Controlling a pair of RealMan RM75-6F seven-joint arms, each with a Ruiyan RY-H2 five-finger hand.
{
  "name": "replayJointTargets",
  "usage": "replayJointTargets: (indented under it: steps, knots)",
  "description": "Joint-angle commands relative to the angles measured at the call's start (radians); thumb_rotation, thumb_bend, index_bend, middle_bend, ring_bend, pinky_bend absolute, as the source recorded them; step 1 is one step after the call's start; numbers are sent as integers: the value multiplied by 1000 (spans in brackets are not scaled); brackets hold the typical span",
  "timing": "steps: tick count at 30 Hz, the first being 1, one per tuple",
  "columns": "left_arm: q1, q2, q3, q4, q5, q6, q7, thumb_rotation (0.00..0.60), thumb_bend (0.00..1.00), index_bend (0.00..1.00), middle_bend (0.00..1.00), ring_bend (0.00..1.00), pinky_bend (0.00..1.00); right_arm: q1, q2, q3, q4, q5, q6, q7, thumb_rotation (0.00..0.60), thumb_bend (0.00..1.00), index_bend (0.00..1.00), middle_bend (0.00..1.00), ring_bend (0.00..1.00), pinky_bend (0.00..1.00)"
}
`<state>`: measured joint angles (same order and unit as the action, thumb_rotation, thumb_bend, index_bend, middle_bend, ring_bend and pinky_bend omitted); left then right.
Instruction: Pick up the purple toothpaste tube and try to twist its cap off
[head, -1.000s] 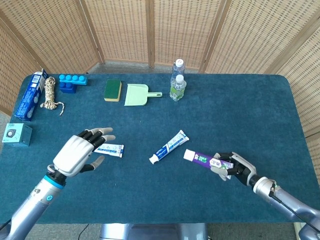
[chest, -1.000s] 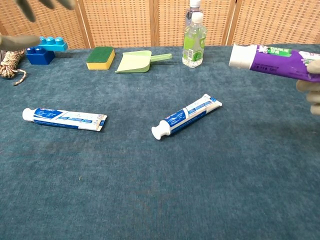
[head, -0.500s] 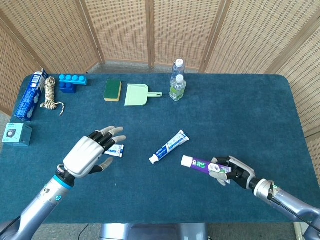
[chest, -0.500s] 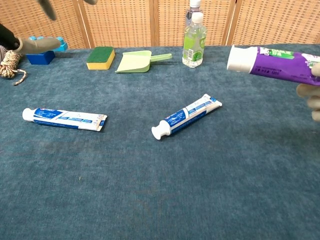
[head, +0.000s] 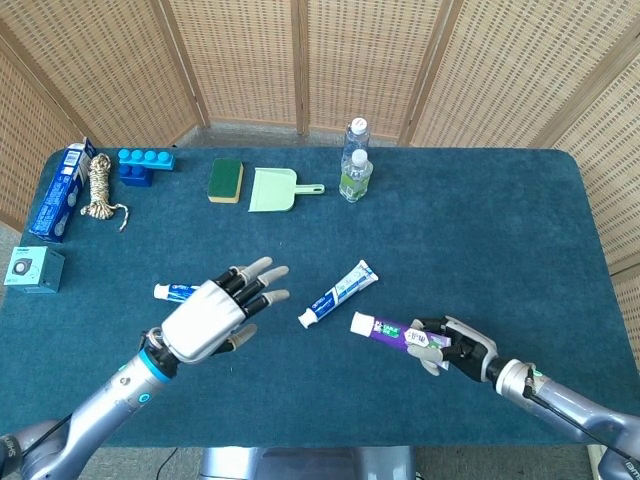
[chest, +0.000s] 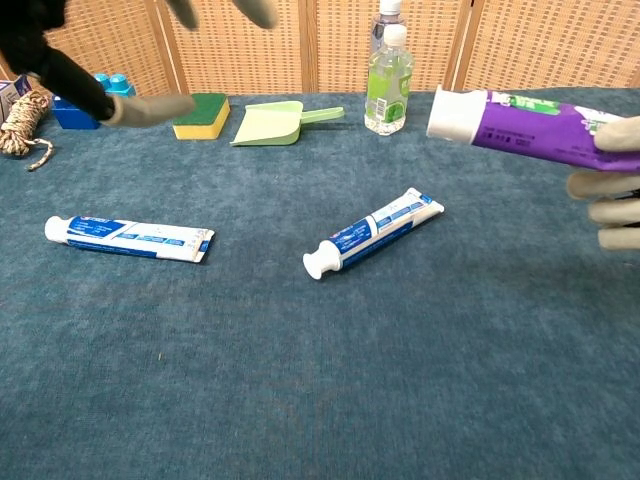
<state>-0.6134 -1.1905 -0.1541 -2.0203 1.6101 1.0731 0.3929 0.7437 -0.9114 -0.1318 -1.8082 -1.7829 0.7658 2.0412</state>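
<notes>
The left hand (head: 215, 318) hangs above the surface (head: 480, 230) with its fingers (head: 262, 283) spread apart and holding nothing. They point toward the middle of the surface, and in the head view one blue-and-white toothpaste tube (head: 172, 292) peeks out from behind the hand. In the chest view only the dark fingers show, along the top left edge, above that same tube lying flat.

Between the hands lies a second blue-and-white toothpaste tube (head: 338, 293), flat on the surface with its white cap toward the robot. It plays no part in the job.

To the right, the purple toothpaste tube (head: 385, 331) is lifted off the surface, gripped by the right hand (head: 450, 343), whose fingers are clamped around the tail half of the tube. Its long axis runs nearly level, left to right across the robot's front, tilted slightly. Its white cap (head: 361, 323) is the leftward end, pointing straight at the open left hand. In the chest view the cap sticks out free, clear of the holding fingers, with the purple body passing back into the right hand at the frame edge.

So the cap lies to the right of the left hand's fingers, with a clear gap between them, and the spare tube sits below that gap. As I judge it, the left hand is the one to close the gap, travelling rightward along the tube's own axis to wrap the cap, while the right hand keeps the body from turning.
</notes>
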Motion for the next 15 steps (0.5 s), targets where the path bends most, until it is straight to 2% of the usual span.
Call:
replayJointTargets:
  steps: [1,5,15]
  knots:
    - [-34,-47,-3,27,26,-25,36,600,357,189,50,9,227,16,-7,-6,-20,18,-2,4,600,571,948,757,784,776]
    - [-53,-102,2,60,45,-20,55,600,357,169,25,0,213,35,-16,-15,-30,30,-3,0,600,572,948,757,787,778]
    - [-92,-177,5,153,78,-4,-25,600,357,148,0,0,156,67,-16,-51,-48,26,20,12,600,571,948,757,789,780]
